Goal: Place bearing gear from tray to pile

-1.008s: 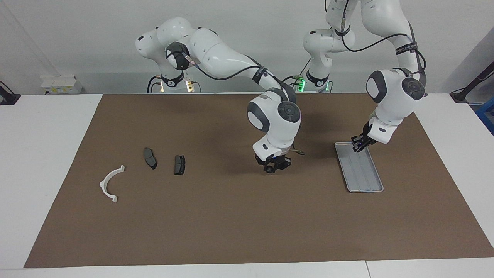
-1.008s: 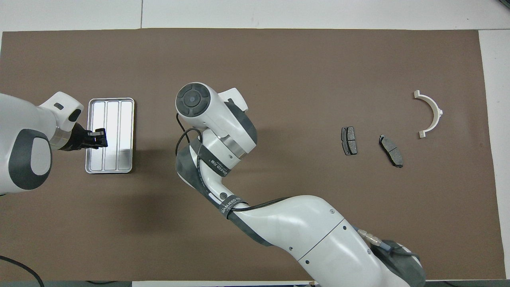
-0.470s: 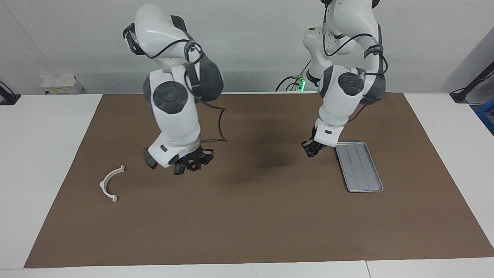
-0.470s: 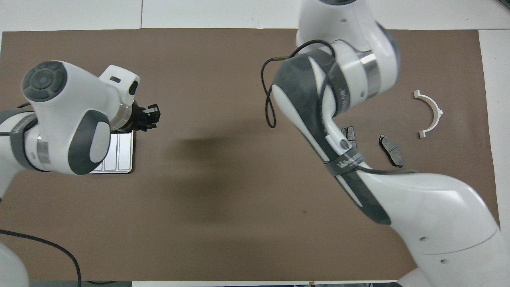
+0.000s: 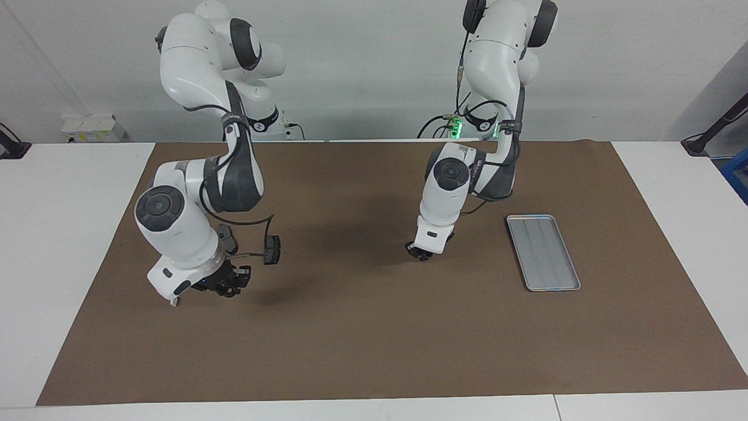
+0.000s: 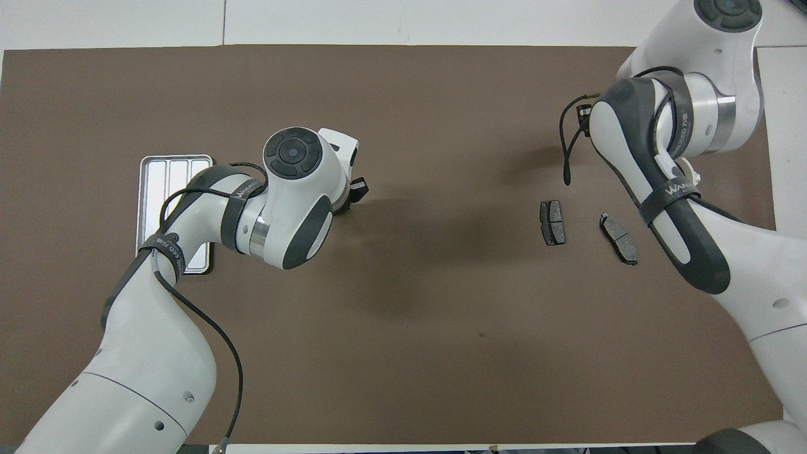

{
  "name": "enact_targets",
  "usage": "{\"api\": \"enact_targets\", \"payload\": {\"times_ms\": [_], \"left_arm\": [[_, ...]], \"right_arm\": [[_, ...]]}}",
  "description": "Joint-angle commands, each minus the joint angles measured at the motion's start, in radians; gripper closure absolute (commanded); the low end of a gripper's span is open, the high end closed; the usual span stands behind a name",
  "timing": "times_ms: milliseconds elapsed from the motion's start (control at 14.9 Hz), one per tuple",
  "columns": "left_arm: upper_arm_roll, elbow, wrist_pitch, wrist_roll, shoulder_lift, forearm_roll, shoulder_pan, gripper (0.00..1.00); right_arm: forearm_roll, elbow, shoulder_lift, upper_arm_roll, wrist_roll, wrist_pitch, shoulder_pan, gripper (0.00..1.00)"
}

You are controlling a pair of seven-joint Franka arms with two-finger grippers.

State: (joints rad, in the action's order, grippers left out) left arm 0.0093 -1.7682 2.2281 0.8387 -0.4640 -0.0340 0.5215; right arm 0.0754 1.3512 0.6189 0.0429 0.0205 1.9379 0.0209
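The silver-grey tray (image 5: 543, 252) lies toward the left arm's end of the mat and nothing shows in it; in the overhead view the left arm partly covers it (image 6: 165, 169). The pile lies toward the right arm's end: two dark grey brake pads (image 5: 272, 249) (image 6: 552, 222) (image 6: 619, 238) and a white bracket, of which only one end (image 5: 173, 302) shows under the right wrist. My right gripper (image 5: 227, 286) hangs well above the mat beside the bracket. No bearing gear shows clearly. My left gripper (image 5: 422, 252) hangs low over the mat's middle, beside the tray.
A brown mat (image 5: 374, 339) covers the white table. The right forearm stands over the pile in the overhead view and hides the right gripper there. The left gripper's tip (image 6: 357, 189) shows in that view.
My right gripper has swung from the mat's middle across to the pile and risen a little beside the bracket. My left gripper has left the tray and moved to the mat's middle.
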Motion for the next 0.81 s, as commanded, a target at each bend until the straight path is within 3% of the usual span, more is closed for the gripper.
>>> {"api": "enact_targets", "payload": {"times_ms": [0,67,134,202,403,538,672,739], "left_arm": [[0.015,-0.045,0.028,0.014,0.038,0.019,0.014,0.91],[0.015,-0.057,0.040,0.022,0.039,0.019,0.012,0.84],[0.015,-0.068,0.057,0.033,0.041,0.019,0.012,0.63],[0.017,-0.066,0.045,0.034,0.041,0.019,0.014,0.01],[0.032,-0.028,-0.057,0.027,0.065,0.022,-0.017,0.00],[0.044,-0.054,-0.117,-0.022,0.157,0.023,-0.093,0.00],[0.043,-0.056,-0.206,-0.213,0.247,0.023,-0.219,0.00],[0.043,-0.053,-0.258,-0.328,0.286,0.023,-0.283,0.00]], "right_arm": [[0.029,0.163,-0.068,0.017,-0.043,0.099,-0.041,1.00],[0.029,0.166,-0.055,0.017,-0.066,0.120,-0.051,1.00],[0.029,0.175,-0.050,0.017,-0.085,0.145,-0.064,1.00],[0.029,0.192,-0.045,0.017,-0.100,0.179,-0.070,1.00],[0.030,0.247,-0.042,0.017,-0.131,0.275,-0.088,1.00],[0.029,0.269,-0.042,0.017,-0.142,0.314,-0.090,1.00],[0.029,0.267,-0.042,0.017,-0.142,0.309,-0.090,1.00],[0.029,0.266,-0.044,0.017,-0.137,0.300,-0.087,0.70]]}}
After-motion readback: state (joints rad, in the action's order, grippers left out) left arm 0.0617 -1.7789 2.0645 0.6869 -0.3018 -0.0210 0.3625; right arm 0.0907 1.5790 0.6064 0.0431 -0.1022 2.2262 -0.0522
